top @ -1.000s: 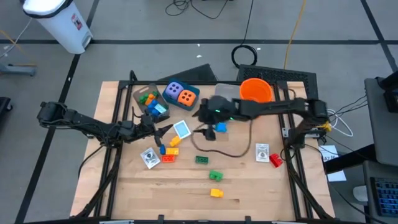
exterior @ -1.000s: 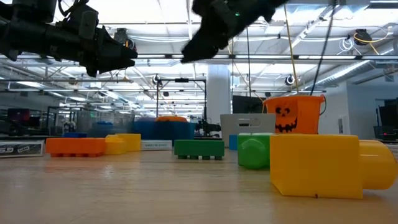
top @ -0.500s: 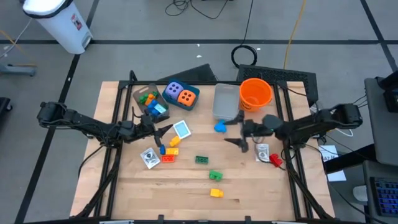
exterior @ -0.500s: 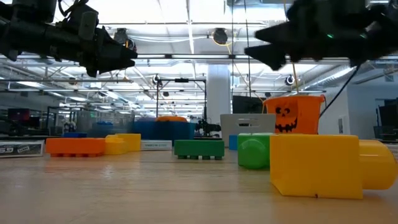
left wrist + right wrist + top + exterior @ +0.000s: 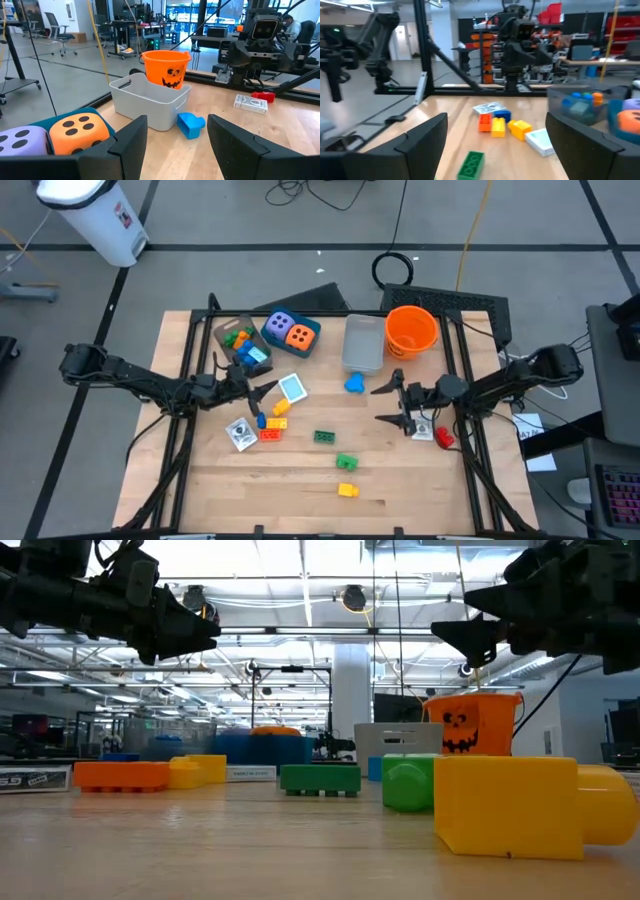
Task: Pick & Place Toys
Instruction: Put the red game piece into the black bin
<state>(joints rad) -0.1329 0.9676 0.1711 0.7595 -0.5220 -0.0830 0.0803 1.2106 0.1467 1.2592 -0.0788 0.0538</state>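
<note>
My left gripper point(image 5: 264, 391) is open and empty above the table's left half, beside a flat card point(image 5: 292, 388). My right gripper point(image 5: 389, 403) is open and empty above the right half, between a blue brick point(image 5: 353, 384) and a card pack point(image 5: 421, 425). The blue brick lies on the table by the grey bin point(image 5: 363, 343) and also shows in the left wrist view point(image 5: 190, 124). Orange, yellow and blue bricks point(image 5: 271, 421) lie near the left gripper. A green brick point(image 5: 325, 437), a second green brick point(image 5: 346, 462) and a yellow one point(image 5: 347, 490) lie in the middle. A purple die point(image 5: 281, 326) and an orange die point(image 5: 300, 336) sit on the teal box.
An orange bucket point(image 5: 411, 330) stands at the far right beside the grey bin. A clear tub of bricks point(image 5: 238, 340) stands at the far left. A card point(image 5: 240, 434) lies at the left and a red brick point(image 5: 444, 438) by the right rail. The near part of the table is bare wood.
My right gripper has drawn back from beside the grey bin toward the table's right edge and a little toward the near edge, staying open. The blue brick lies where it was, by the bin.
</note>
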